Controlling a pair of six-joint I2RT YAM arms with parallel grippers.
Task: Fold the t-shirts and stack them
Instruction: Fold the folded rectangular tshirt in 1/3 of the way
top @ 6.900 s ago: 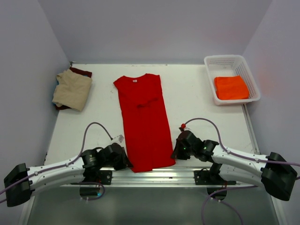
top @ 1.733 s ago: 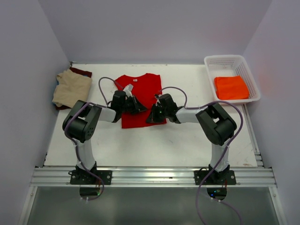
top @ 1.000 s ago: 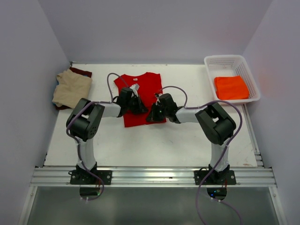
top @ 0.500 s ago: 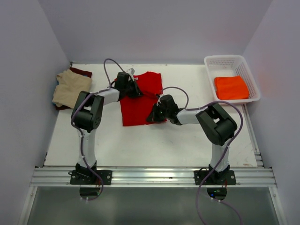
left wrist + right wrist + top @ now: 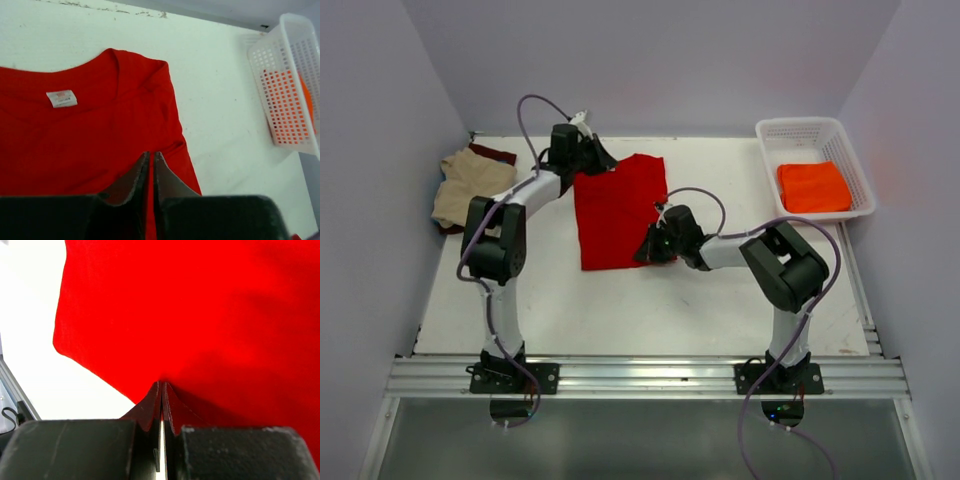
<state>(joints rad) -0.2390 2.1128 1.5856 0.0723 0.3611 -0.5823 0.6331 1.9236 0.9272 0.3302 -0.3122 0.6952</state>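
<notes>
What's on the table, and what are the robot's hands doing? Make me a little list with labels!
Red shirt: lying in the middle of the table
Left gripper: shut, at the red shirt's far left corner
Right gripper: shut, pinching the red shirt's near right edge
Tan shirt: folded, far left, on top of a maroon shirt
Orange shirt: folded, inside the white basket, far right

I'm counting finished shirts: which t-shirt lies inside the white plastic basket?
The folded orange cloth t-shirt; the bright red tee, tan tee and dark maroon tee lie on the table.
</notes>
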